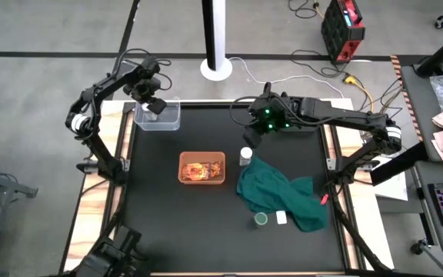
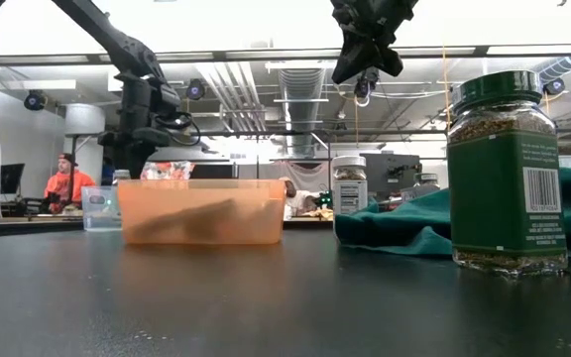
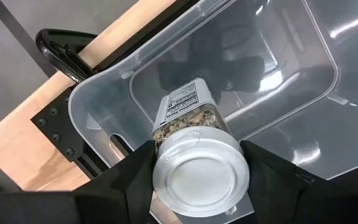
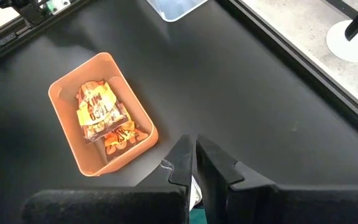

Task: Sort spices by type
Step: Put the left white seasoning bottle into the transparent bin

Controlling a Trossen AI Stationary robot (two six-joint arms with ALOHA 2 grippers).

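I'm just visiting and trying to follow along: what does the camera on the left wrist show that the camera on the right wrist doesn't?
Only the left wrist view shows a white-capped jar held between the left gripper fingers, over the inside of the clear bin.

Only the right wrist view shows the orange bin with foil packets lying in it, and the right gripper with its fingers nearly together, holding nothing, above the black table.

Both share little: the clear bin, which in the right wrist view is only a corner at the edge.

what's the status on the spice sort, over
Left gripper shut on white-cap jar above clear bin. Right gripper shut, empty, above second jar. Nothing in the way.
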